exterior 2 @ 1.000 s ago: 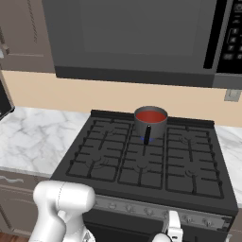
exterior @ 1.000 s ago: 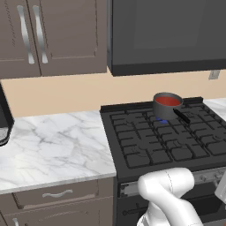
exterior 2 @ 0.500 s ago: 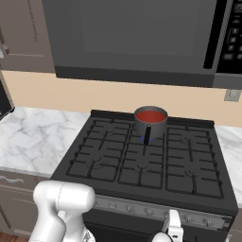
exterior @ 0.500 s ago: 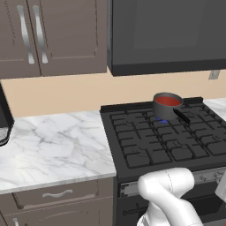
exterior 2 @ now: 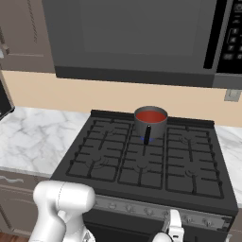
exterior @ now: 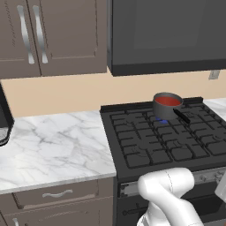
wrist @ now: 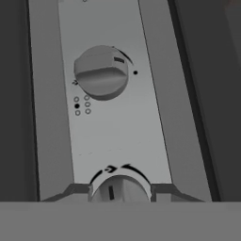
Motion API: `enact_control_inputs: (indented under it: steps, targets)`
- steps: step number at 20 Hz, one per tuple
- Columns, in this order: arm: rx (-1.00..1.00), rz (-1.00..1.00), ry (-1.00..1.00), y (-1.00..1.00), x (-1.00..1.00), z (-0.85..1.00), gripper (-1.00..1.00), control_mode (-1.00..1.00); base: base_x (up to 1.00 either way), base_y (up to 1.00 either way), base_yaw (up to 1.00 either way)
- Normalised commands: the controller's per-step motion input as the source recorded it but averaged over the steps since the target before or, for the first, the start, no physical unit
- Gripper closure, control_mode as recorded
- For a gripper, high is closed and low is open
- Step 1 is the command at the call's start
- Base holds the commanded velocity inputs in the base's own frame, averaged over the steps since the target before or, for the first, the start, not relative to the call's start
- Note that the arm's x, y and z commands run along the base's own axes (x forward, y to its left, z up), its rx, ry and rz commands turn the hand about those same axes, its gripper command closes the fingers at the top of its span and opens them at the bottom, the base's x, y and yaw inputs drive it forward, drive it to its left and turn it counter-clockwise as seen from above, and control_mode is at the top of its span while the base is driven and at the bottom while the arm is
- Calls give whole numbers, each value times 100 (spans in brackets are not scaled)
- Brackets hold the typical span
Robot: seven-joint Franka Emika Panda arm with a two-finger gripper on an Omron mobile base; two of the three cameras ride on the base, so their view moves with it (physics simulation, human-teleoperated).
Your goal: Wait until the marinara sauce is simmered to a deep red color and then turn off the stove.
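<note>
Already the gripper (wrist: 120, 190) sits down at the stove's (exterior 2: 142, 165) front strip, jaws spread on either side of a knob (wrist: 120, 188), ready to twist. Marinara sauce (exterior 2: 151, 115) rests in its saucepan (exterior 2: 151, 122) on a rear burner.

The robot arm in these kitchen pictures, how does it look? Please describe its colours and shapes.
The arm is glossy white, built of thick rounded segments like bent tubes, with a bulging elbow. A slim white part of it stands before the stove's knob strip. In the hand view the claw has two small dark grey finger tips. No cables or markings are visible.
</note>
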Motion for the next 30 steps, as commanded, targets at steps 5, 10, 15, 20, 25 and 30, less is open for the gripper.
enact_control_inputs:
  steps: [5,10,15,20,25,30]
  targets:
    - [16,0,2,0,0,0,100,-100,0,0,0]
    - [18,0,0,0,0,0,100,-100,0,0,0]
    - [17,-1,0,0,0,0,100,-100,0,0,0]
    - [17,-2,0,-1,0,3,100,-100,0,0,0]
    - [19,-3,0,-2,0,10,100,-100,0,0,0]
    - [21,-3,2,0,0,18,100,-100,0,0,0]
